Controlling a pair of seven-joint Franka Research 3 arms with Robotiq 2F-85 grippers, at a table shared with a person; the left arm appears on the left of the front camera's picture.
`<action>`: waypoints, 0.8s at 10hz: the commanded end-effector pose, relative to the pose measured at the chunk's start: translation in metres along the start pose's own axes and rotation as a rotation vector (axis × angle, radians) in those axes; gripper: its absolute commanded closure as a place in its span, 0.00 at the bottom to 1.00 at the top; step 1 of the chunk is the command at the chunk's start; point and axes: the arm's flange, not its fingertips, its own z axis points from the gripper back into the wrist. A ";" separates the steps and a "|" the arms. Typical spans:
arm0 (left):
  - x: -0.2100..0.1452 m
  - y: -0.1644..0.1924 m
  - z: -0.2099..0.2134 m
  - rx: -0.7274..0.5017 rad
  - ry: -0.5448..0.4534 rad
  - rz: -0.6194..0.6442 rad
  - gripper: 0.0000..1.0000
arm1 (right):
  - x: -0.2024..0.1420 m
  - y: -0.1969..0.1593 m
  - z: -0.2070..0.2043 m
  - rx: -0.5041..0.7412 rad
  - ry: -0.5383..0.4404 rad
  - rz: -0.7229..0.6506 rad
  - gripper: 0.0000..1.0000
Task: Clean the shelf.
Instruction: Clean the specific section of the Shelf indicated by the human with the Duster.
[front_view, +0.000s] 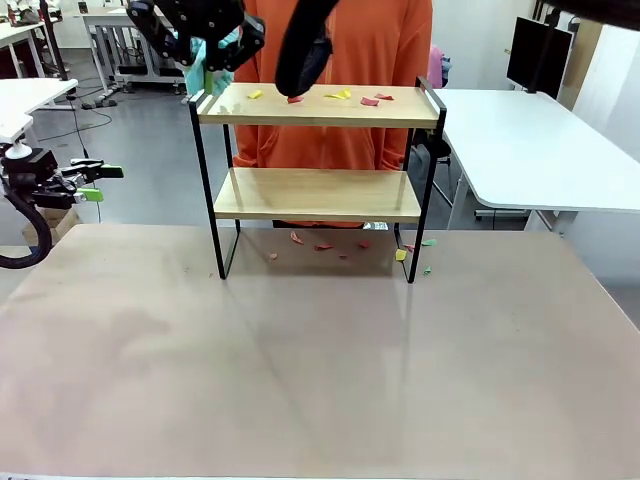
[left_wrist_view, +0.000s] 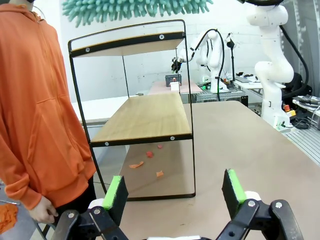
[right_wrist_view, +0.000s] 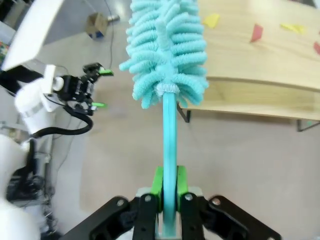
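The shelf (front_view: 318, 118) stands at the far side of the table, a two-tier rack of wooden boards in a black frame. Yellow and red paper scraps (front_view: 341, 95) lie on its top board. My right gripper (front_view: 212, 42) hangs over the shelf's top left corner, shut on the handle of a teal fluffy duster (front_view: 210, 68). In the right wrist view the green pads (right_wrist_view: 158, 186) clamp the duster handle (right_wrist_view: 169, 130), and the duster head (right_wrist_view: 167, 50) hovers beside the top board (right_wrist_view: 260, 70). My left gripper (front_view: 96, 182) is open off the table's left edge, facing the shelf (left_wrist_view: 142, 115) side-on with nothing between its fingers (left_wrist_view: 116, 198).
More scraps (front_view: 322, 245) lie on the table (front_view: 320, 370) under the shelf. A person in an orange hoodie (front_view: 385, 50) stands right behind the shelf. White tables (front_view: 520, 140) stand at the right and far left. The near table is bare.
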 end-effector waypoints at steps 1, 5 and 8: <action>0.003 0.000 0.000 -0.004 0.007 -0.003 0.00 | 0.018 0.017 0.003 -0.012 0.009 -0.047 0.87; 0.003 0.000 0.000 -0.004 0.007 -0.003 0.00 | 0.019 0.006 -0.022 -0.061 0.096 -0.079 0.87; 0.003 0.000 0.000 -0.004 0.007 -0.003 0.00 | 0.016 -0.002 -0.034 -0.057 0.138 -0.109 0.87</action>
